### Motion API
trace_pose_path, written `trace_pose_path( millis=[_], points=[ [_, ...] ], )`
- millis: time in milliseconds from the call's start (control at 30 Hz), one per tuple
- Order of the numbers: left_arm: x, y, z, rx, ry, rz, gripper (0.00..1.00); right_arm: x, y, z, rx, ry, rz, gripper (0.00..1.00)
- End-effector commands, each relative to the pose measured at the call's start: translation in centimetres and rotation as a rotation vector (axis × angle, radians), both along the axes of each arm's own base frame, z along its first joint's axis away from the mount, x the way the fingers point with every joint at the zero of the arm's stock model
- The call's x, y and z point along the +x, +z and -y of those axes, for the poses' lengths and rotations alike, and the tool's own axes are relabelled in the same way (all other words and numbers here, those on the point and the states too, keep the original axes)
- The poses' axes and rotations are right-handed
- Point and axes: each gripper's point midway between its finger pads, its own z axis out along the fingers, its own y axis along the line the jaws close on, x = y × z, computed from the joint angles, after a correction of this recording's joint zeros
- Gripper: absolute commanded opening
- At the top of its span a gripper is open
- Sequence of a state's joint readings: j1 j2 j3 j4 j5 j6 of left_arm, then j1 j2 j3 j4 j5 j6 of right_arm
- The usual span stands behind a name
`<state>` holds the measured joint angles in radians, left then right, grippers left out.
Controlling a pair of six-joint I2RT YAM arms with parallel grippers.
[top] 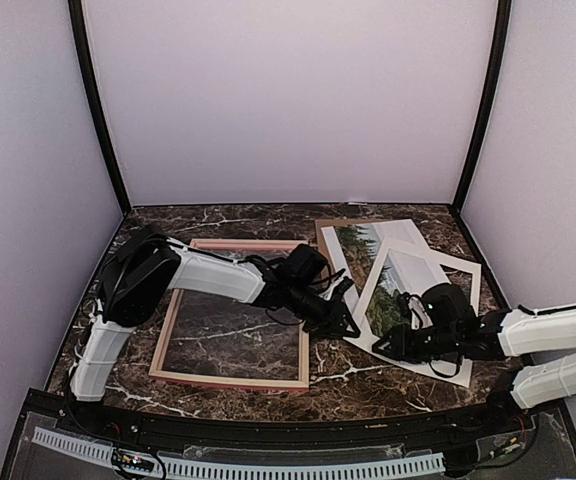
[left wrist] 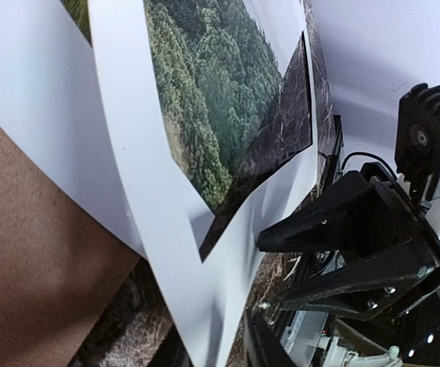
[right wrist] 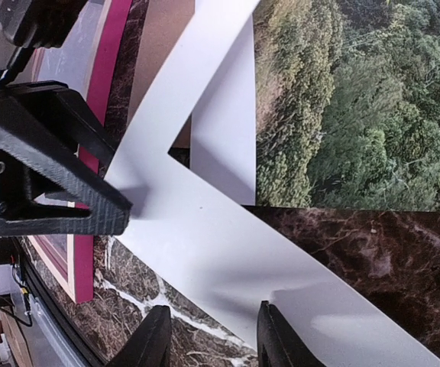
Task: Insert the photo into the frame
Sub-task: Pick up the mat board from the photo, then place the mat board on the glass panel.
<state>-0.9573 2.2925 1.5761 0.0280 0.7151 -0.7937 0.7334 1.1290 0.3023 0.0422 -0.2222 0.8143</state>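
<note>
Nearest you, the right gripper (right wrist: 214, 313) has its fingers partly apart with a clear gap between them. It straddles the near edge of the white mat (right wrist: 228, 252), one finger over the mat and the other over the marble table (top: 218, 222). Just to its left, the left gripper (top: 346, 322) reaches across the frame (top: 230, 380) to the mat's left corner. In the right wrist view you see one black fingertip touching the mat's edge, but you cannot tell whether the claw is clamped on the card or only around it. The frame lies flat on the left half of the table, marble visible inside its rails, beside the mat. The photo (right wrist: 357, 107) is not in the frame: it lies to the right under the mat, its green trees showing through the window and past the mat's far edge. Farthest back, the brown board (left wrist: 37, 252) lies beneath the photo, with one corner exposed.
</note>
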Motion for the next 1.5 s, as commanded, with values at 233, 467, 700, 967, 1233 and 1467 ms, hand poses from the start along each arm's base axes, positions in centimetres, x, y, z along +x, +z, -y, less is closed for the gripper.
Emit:
trace_pose_path(
  millis=[233, 467, 700, 967, 1233, 1467],
  points=[
    [1.1, 3.6, 1.1, -0.058, -0.06, 0.126, 0.0, 1.2, 3.7, 1.8, -0.09, -0.068, 0.083, 0.57],
    [1.5, 9.1, 0.2, -0.078, -0.117, 0.334, 0.0, 3.2, 11.4, 4.9, -0.147, -0.18, 0.222, 0.68],
    [0.4, 14.1, -2.2, -0.124, -0.129, 0.417, 0.0, 4.5, 18.4, 7.3, -0.165, -0.256, 0.345, 0.7],
    [-0.9, 17.1, -9.1, -0.086, -0.064, 0.374, 0.0, 6.3, 20.5, 7.8, -0.221, -0.271, 0.382, 0.71],
    [-3.1, 16.9, -16.2, -0.052, -0.023, 0.296, 0.0, 7.8, 19.1, 6.5, -0.224, -0.243, 0.356, 0.72],
    [-4.7, 20.4, -16.1, -0.195, -0.08, 0.327, 0.0, 8.4, 17.6, 6.2, -0.234, -0.237, 0.337, 0.72]
  ],
)
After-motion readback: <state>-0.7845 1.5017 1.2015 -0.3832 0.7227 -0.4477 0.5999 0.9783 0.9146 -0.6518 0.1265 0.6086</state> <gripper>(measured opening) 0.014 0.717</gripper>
